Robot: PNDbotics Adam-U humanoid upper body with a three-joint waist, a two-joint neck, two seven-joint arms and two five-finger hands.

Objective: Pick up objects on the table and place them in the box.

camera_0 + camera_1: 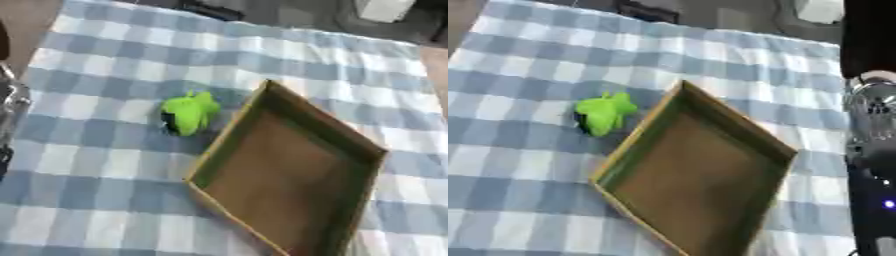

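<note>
A: Left eye view first. We note a blue-and-white checked cloth [105, 65] covering the table, lying askew in the frame. On it sits a shallow brown box [289, 175], open at the top, one corner pointing to the far side, its inner walls tinged green. We see nothing inside it.

B: And the green object [188, 114]?

A: Bright green, lumpy, with a dark patch low on its left side. It lies on the cloth just beside the box's left wall, outside it; we cannot tell whether the two touch. What it is, we cannot make out, perhaps a soft toy.

B: Any hand here?

A: At the left edge we log silver and dark arm parts [10, 107], no fingers showing. The left hand is out of sight, so we can say nothing of its fingers.

B: Right eye view.

A: Same layout, shifted left. Down the right edge runs the right arm [872, 130], black above, a silver joint in the middle, a small blue light lower down. The hand itself does not show, so we cannot tell whether it is open or closed. The arm stands to the right of the box, well apart from the green object. A pale object [815, 10] sits beyond the cloth's far edge.
</note>
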